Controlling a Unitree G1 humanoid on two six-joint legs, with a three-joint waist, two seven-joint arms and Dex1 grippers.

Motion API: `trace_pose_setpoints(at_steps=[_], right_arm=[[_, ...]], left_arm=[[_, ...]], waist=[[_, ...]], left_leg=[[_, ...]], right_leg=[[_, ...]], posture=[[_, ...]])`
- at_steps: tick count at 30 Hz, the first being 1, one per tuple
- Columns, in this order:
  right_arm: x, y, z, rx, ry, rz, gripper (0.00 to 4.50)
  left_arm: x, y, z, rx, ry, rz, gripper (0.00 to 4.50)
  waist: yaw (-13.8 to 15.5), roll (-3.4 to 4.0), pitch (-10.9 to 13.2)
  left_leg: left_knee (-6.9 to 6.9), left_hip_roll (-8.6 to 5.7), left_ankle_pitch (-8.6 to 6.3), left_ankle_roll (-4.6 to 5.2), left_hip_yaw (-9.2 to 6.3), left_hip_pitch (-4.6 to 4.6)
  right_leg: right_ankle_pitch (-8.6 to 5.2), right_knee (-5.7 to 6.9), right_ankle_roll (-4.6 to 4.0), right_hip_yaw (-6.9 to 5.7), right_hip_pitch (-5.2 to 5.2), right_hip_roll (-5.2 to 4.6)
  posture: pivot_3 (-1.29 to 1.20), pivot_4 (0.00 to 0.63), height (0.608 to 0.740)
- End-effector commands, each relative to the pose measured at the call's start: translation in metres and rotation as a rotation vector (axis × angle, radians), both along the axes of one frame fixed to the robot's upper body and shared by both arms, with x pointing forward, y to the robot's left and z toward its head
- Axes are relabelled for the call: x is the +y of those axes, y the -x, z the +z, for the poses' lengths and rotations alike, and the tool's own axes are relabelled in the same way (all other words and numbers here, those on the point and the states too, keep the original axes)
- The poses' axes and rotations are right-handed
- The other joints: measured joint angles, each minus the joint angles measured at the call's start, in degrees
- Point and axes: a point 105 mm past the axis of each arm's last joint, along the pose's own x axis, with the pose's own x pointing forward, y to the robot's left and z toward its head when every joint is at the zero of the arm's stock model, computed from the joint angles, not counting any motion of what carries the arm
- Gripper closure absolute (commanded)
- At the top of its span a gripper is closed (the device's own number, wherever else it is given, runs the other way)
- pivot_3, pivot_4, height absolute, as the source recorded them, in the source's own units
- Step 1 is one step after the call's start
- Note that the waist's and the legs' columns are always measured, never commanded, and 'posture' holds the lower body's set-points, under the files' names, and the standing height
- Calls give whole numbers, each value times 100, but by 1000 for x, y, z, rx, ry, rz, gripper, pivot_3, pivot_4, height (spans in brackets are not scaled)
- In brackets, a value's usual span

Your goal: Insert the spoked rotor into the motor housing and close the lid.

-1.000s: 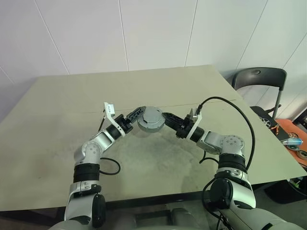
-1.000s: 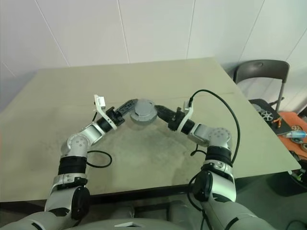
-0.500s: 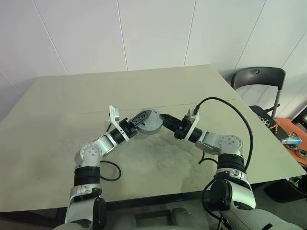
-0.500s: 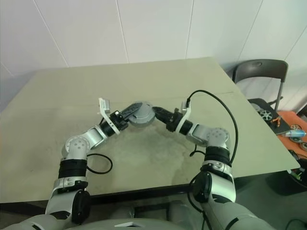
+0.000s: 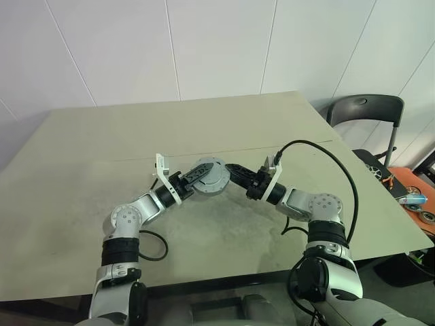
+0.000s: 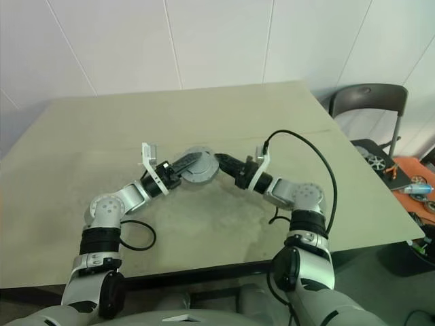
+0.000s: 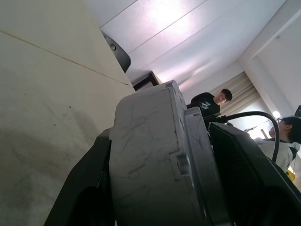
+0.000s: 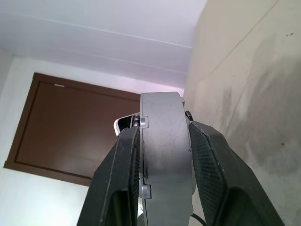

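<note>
Reaching inward from both sides, my two arms meet over the middle of the table (image 5: 81, 156), elbows out and wrists bent so the grippers point at each other. The left gripper (image 5: 197, 172) comes in from the left with its two black fingers (image 7: 89, 188) on either side of the grey round assembly (image 5: 211, 176); in the left wrist view one finger lies against each flat face, so it is clamped on the piece. The right gripper (image 5: 231, 170) comes from the right, and in its wrist view its fingers (image 8: 117, 179) press both faces of the same piece — clenched on it too.

The piece hangs above the tabletop between the two grippers, tilted. It is a thick grey-silver disc, edge-on in both wrist views, with a seam round its rim and small notches along it. From the head I see one flat face. I count one such piece — I cannot tell what sits inside it.

Two grippers, two arms, one dark chair (image 5: 367, 112) beyond the table's right corner, and two people (image 7: 211, 101) far off in the left wrist view.
</note>
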Motion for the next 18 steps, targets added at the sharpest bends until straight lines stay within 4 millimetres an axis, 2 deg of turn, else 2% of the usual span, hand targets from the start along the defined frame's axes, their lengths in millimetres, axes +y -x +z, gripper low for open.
trace_pose_setpoints(at_steps=[1,7,8,10,13,18], right_arm=[[1,-5,25,-115,-24,-15,3249],[2,-8,18,-141,44,-49,3249],[2,-8,17,-138,43,-48,2533],[3,-7,17,-138,39,-46,1961],[5,-10,13,-127,56,-64,962],[5,-11,13,-126,52,-65,962]], left_arm=[[-11,7,19,-85,19,-69,1963],[-8,2,29,-88,138,-20,1963],[-5,-1,29,-85,148,7,1963],[4,-14,22,-32,160,94,1963],[14,-24,23,-22,193,165,1963],[15,-26,28,-36,210,180,1963]], waist=[[2,0,0],[7,0,0],[11,0,0],[20,1,1],[-14,-1,4],[-18,-1,4]], left_leg=[[0,0,0,0,0,0],[1,0,0,0,0,-3],[1,0,0,0,0,-3],[3,-2,0,0,0,-4],[6,-3,0,0,1,-4],[-3,-2,0,0,2,-8]], right_leg=[[0,0,0,0,0,0],[0,-3,1,0,-1,-1],[0,-3,1,0,-1,-1],[0,-5,1,0,1,-3],[0,-4,1,1,-1,-3],[0,-5,0,2,-7,-3]], posture=[[0,0,740],[0,0,740],[0,0,740],[0,0,740],[0,0,740],[0,0,740]])
